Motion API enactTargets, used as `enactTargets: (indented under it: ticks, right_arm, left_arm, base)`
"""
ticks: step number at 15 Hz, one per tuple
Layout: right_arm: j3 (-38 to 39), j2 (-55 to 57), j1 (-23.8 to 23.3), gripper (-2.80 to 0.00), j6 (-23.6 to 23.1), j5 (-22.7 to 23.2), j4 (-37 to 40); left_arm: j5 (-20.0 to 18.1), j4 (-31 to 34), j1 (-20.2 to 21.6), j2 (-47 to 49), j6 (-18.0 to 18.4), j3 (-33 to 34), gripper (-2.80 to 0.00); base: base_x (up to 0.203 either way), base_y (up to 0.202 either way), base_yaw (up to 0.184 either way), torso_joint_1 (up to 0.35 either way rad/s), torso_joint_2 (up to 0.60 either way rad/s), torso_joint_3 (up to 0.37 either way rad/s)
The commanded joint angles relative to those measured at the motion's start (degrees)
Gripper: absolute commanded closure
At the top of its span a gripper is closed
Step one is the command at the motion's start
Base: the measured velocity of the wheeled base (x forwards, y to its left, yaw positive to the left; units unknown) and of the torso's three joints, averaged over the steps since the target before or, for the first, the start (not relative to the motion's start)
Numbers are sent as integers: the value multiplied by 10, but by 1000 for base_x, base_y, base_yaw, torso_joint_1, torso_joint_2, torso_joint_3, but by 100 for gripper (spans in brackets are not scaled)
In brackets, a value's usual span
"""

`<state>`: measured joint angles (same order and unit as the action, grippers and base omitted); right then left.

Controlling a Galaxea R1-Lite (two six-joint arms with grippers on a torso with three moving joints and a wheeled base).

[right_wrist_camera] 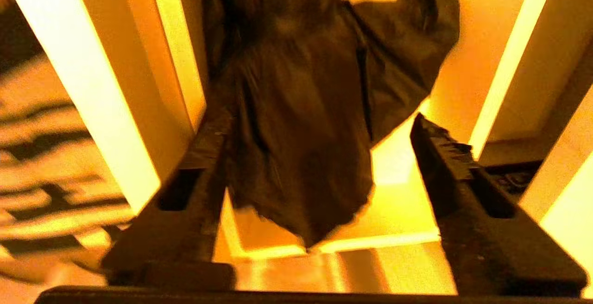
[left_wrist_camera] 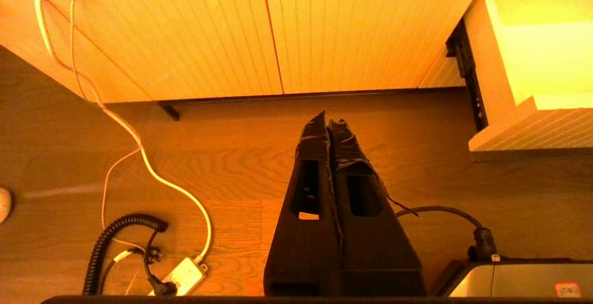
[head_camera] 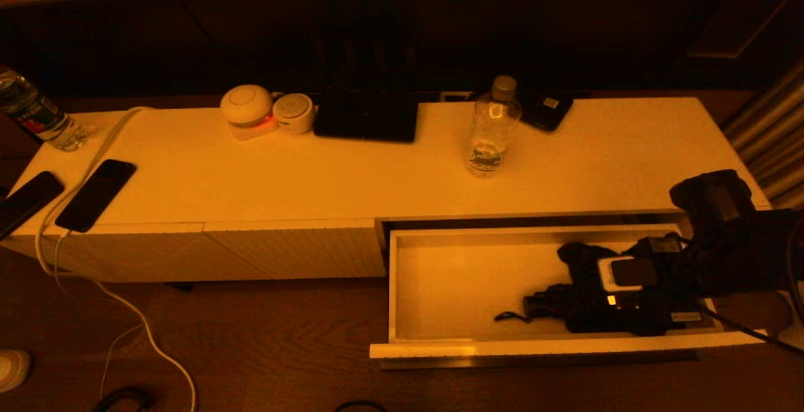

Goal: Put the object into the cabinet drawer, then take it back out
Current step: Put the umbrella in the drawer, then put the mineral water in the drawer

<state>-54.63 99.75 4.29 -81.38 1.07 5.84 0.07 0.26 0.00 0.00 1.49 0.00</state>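
On the long white bench [head_camera: 402, 173], the cabinet drawer [head_camera: 452, 286] stands open at lower right with the dark cloth object [right_wrist_camera: 296, 109] inside, between the right claw's [right_wrist_camera: 319, 155] wide fingers, where the fabric could snag.

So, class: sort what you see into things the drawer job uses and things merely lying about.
Job: open white ribbed cabinet drawer; dark crumpled cloth object inside it; right tool, open over it.

Lying about: clear plastic bottle; two black phones; round white speakers.
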Motion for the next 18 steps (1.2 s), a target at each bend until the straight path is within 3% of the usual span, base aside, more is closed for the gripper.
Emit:
enactTargets:
  ticks: [1,4,8,11,13,18]
  right_arm:
    - [-6,-5,11,-280,7,4,0]
    - [-24,-42,14,-280,54,26,6]
    - [-27,-103,26,-280,160,33,26]
    - [-28,-167,36,-280,299,38,28]
    - [-32,-190,41,-280,368,40,28]
    - [-85,-183,60,-280,571,39,26]
  left_arm:
    - [0,0,0,0,0,0,0]
    - [0,0,0,0,0,0,0]
    - [0,0,0,0,0,0,0]
    - [0,0,0,0,0,0,0]
    - [0,0,0,0,0,0,0]
    - [0,0,0,0,0,0,0]
  base:
    - [0,0,0,0,0,0]
    - [0,0,0,0,0,0]
    - [0,0,0,0,0,0]
    - [0,0,0,0,0,0]
    - [0,0,0,0,0,0]
    - [0,0,0,0,0,0]
